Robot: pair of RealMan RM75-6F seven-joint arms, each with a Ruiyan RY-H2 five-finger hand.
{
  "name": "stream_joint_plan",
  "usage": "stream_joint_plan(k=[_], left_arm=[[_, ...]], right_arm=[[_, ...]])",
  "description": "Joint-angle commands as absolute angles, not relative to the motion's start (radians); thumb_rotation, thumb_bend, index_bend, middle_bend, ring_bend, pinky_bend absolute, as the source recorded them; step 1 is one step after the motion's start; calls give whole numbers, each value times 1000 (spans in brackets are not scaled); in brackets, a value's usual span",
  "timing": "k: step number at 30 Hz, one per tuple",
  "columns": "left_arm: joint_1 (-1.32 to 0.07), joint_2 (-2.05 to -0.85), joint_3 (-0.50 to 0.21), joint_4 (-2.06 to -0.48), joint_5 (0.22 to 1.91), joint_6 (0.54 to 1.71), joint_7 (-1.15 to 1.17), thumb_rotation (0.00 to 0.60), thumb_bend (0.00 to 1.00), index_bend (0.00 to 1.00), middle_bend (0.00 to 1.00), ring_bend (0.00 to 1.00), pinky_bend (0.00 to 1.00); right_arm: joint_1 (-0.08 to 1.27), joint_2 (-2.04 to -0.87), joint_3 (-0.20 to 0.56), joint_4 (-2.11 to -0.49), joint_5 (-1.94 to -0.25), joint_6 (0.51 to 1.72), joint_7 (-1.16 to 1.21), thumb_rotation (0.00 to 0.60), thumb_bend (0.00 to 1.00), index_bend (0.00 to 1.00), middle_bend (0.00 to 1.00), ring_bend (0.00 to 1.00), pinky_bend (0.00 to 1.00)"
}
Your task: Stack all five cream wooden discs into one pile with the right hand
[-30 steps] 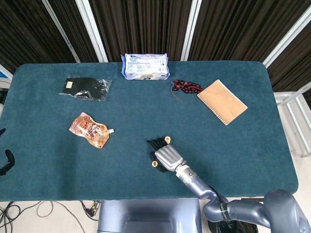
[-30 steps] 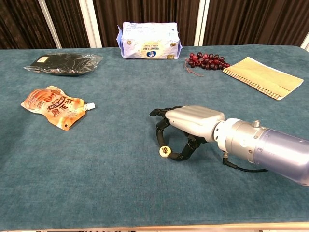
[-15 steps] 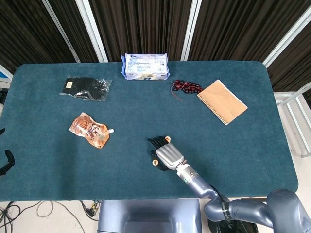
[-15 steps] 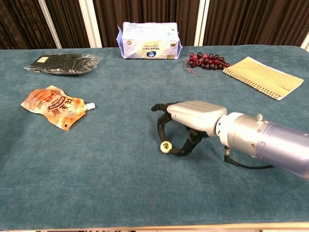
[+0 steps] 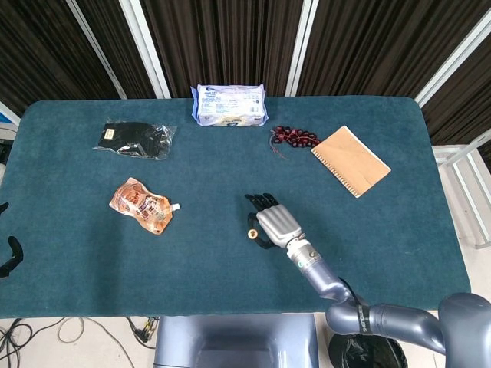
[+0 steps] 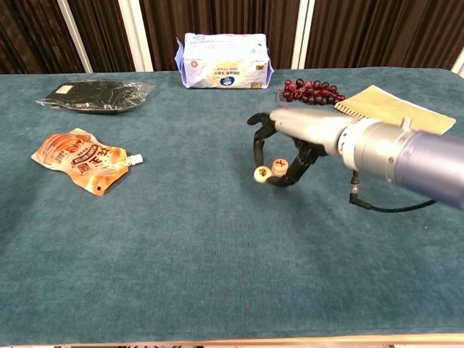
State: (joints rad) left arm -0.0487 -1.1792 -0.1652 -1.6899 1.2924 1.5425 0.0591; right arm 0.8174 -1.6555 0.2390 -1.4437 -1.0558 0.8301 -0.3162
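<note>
The right hand (image 6: 284,148) hangs palm down over the teal table (image 5: 399,230), well in front of the tissue pack (image 6: 222,61) and a little to its right. Its fingers (image 6: 258,145) curl downward, and a cream wooden disc (image 6: 262,175) is pinched at their tips, lifted off the cloth. A second cream disc (image 6: 280,167), marked with a red character too small to read, sits just beside the first, under the palm; whether the hand grips it too or it lies on the table cannot be told. From the head view only one disc shows, at the hand's left edge.

The tissue pack's blue label carries print too small to read. To the left of the pack lies a black bagged item (image 5: 135,139) with a small white tag. Nearer than that lies an orange spouted pouch (image 5: 143,205) with illegible lettering. To the right of the pack lie dark red grapes (image 5: 294,137), and beyond them a tan spiral notebook (image 5: 350,160).
</note>
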Motion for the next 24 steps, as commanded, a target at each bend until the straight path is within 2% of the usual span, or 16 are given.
stream_joint_plan(k=[1,24], left_arm=[[-49,-1180,-165,-1689,1293,1542,59,600,624,153,0,0,0],[-50,-1181,-164,-1689,1293,1541,63,600,624,153,0,0,0]], right_arm=[[833,-1630,257,-1432,-1002,810,-331,600,407,536,0,0,0],[874,-1613,234,-1367,-893,785,-338,600,407,536,0,0,0]])
